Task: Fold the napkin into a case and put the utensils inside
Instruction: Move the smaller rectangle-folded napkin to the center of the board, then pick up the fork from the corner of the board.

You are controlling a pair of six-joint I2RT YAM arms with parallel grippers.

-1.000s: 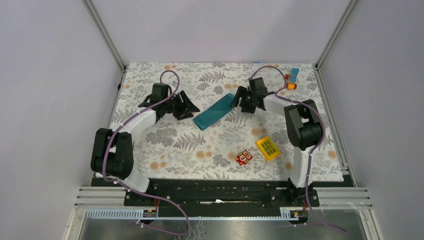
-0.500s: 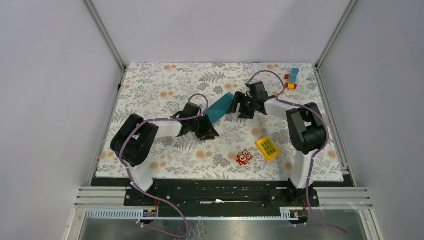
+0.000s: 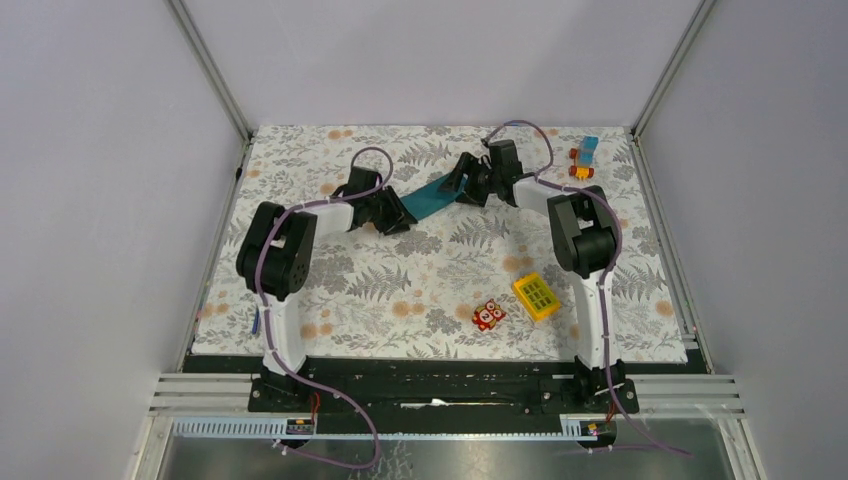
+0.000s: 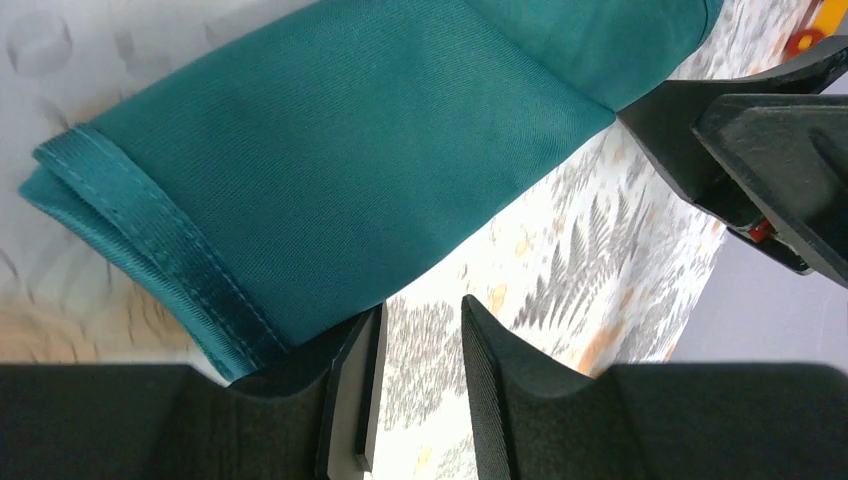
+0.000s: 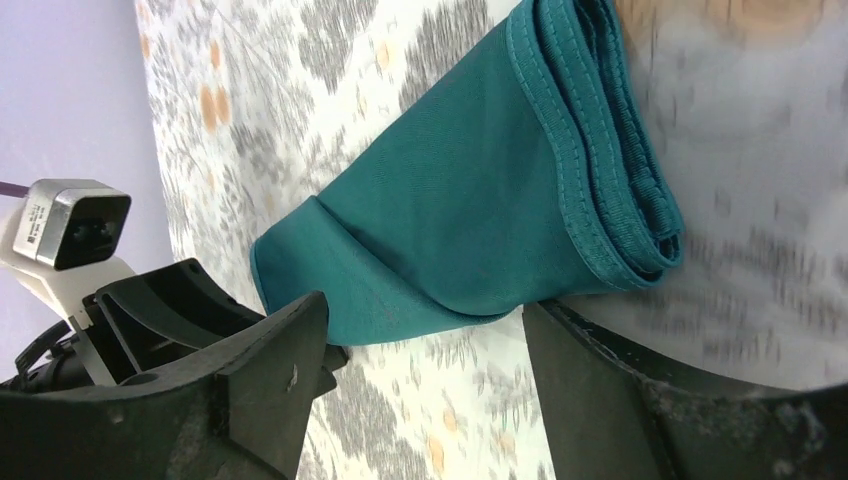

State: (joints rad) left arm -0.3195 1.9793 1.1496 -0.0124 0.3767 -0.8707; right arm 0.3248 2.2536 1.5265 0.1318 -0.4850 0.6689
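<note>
Folded teal napkin (image 3: 428, 197) lies diagonally on floral tablecloth (image 3: 420, 290). Left gripper (image 4: 420, 310) at near end, fingers narrowly parted, empty. Right gripper (image 5: 420, 310) spread wide, straddling far end.

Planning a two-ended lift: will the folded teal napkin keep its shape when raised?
Probably floppy: the napkin is thin layered cloth, so its middle would likely sag. Its slight sheen suggests layers may slide apart. The flat layered end could unfold.

I count two robot arms, the left arm (image 3: 320, 212) and the right arm (image 3: 578, 225). On the surface (image 3: 340, 290) I count one folded teal napkin (image 3: 428, 197), one yellow gridded block (image 3: 536, 296), one red owl toy (image 3: 488, 315) and one small blue-and-orange toy (image 3: 584, 158).
</note>
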